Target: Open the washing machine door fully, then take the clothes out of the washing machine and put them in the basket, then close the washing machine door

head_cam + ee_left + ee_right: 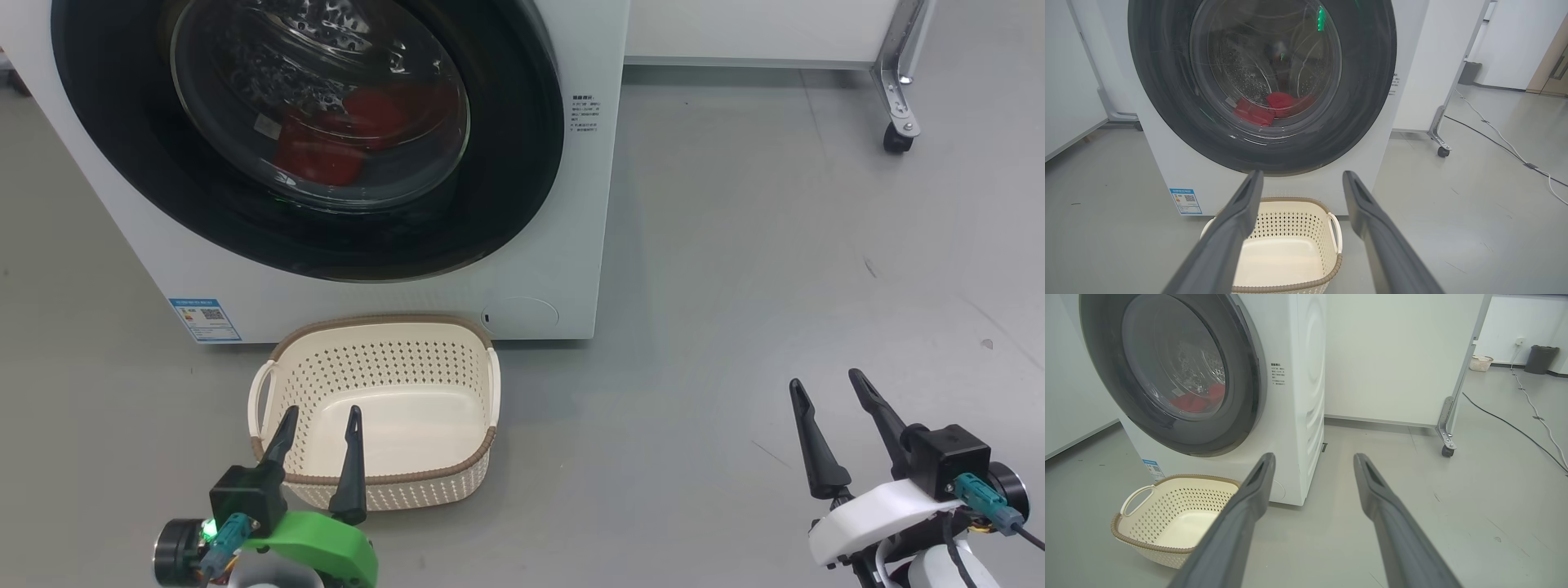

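Judged the task to be at its first step, with no part of it done yet. Found the washing machine door (326,237) shut flat against the front of the washing machine (571,245). Made out the clothes (326,155) through the glass bowl as red shapes lying low in the drum. Located the basket (384,367) on the floor (735,245), empty, close against the foot of the machine's front, directly below the door and just right of the blue label (204,318).

Saw both pairs of jaws spread wide and holding nothing. Placed the left jaws at the lower left of the head view, overlapping the basket's near rim in that picture, and pointed at the door in the left wrist view. Placed the right jaws at the lower right of the head view, over bare floor, well apart from machine and basket, and aimed past the machine's right front corner in the right wrist view.

Reckoned the next move to call for a reach up to the door's black rim and a pull outward. Could not tell the latch side from the hinge side, so could not choose an arm for it. Expected the door to swing above the basket, but could not judge the clearance.
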